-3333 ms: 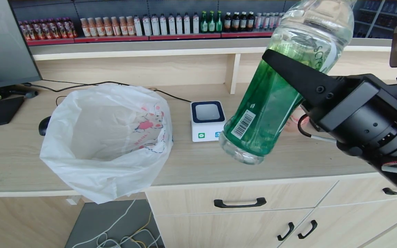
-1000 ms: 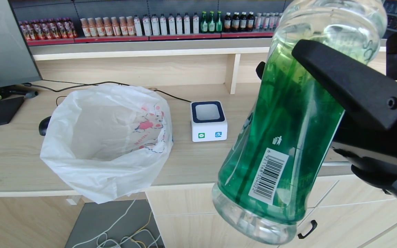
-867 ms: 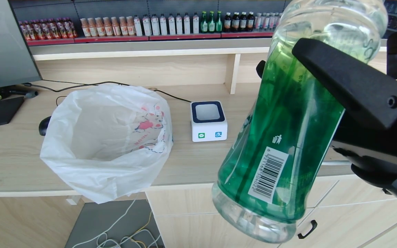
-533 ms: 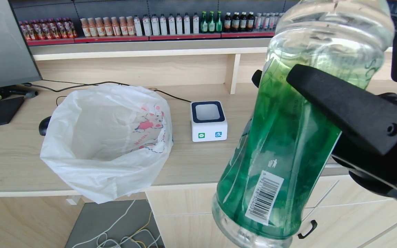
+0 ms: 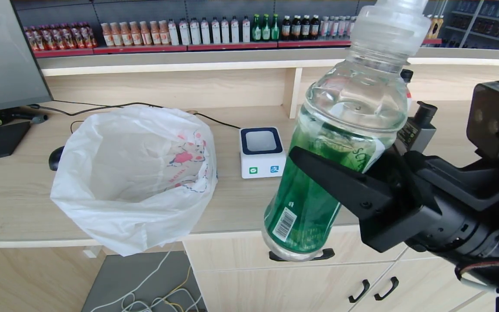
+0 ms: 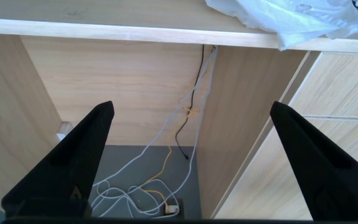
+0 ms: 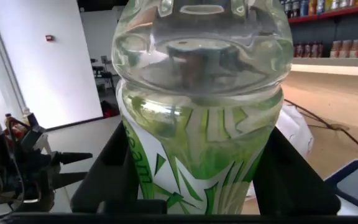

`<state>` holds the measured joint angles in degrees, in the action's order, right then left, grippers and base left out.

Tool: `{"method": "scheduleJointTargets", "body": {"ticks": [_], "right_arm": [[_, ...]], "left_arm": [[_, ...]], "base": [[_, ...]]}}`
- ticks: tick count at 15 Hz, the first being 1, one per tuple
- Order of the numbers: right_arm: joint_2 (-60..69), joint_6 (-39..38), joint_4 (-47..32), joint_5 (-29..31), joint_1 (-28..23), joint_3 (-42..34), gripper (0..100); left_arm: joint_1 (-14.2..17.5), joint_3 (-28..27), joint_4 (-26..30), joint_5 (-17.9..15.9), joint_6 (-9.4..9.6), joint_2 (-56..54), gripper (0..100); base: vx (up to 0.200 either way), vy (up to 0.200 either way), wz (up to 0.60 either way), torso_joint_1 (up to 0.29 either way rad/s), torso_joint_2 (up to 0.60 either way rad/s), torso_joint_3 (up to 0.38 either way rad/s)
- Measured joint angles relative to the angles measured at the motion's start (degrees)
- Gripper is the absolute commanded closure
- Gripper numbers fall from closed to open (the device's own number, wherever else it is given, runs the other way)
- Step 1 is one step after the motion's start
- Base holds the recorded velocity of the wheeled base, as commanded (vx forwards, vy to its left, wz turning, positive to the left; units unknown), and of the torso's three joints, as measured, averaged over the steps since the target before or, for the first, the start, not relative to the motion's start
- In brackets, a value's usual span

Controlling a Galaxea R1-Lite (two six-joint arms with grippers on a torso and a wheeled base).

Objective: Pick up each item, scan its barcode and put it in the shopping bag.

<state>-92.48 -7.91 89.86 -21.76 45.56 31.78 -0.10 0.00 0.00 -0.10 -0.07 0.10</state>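
Head view: bottle held over the counter edge

Light wood counter [image 5: 15, 195] carries an open white shopping bag [image 5: 132, 173], apparently empty, with a white scanner [image 5: 261, 151] beside it. Right gripper [image 5: 314, 169] clamps the tilted green-labelled bottle [image 5: 340, 143] near the scanner. Left gripper [image 6: 188, 109] is held open in front of the counter.

bottle [image 5: 348, 108] top cut off, monitor [image 5: 2, 52] cropped

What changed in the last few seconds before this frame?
The right end effector, shut on the bottle throughout, first raised it from beside the scanner until it loomed large in the head view, then carried it back away and stood it more upright. The shopping bag and scanner stayed put.
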Motion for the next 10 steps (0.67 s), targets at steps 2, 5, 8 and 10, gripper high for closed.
{"method": "scheduleJointTargets", "body": {"ticks": [2, 5, 8, 10], "right_arm": [[-0.4, 5.6, 0.0, 7.7, 2.0, -0.3, 100], [-0.5, 15.9, 0.1, 21.1, 3.1, 0.3, 100], [-0.4, 21.3, 0.0, 28.8, 3.7, 1.4, 100], [-0.1, 23.0, 0.2, 39.4, 3.5, 3.2, 100]], "left_arm": [[0.0, 0.0, 0.0, 0.0, -0.02, 0.0, 0], [0.0, 0.0, 0.0, 0.0, 0.00, 0.0, 0], [0.0, 0.0, 0.0, 0.0, 0.00, 0.0, 0], [0.0, 0.0, 0.0, 0.0, 0.05, 0.0, 0]], "base": [[0.000, 0.000, 0.00, 0.000, 0.00, 0.000], [0.000, 0.000, 0.00, 0.000, 0.00, 0.000], [0.000, 0.000, 0.00, 0.000, 0.00, 0.000], [0.000, 0.000, 0.00, 0.000, 0.00, 0.000]]}}
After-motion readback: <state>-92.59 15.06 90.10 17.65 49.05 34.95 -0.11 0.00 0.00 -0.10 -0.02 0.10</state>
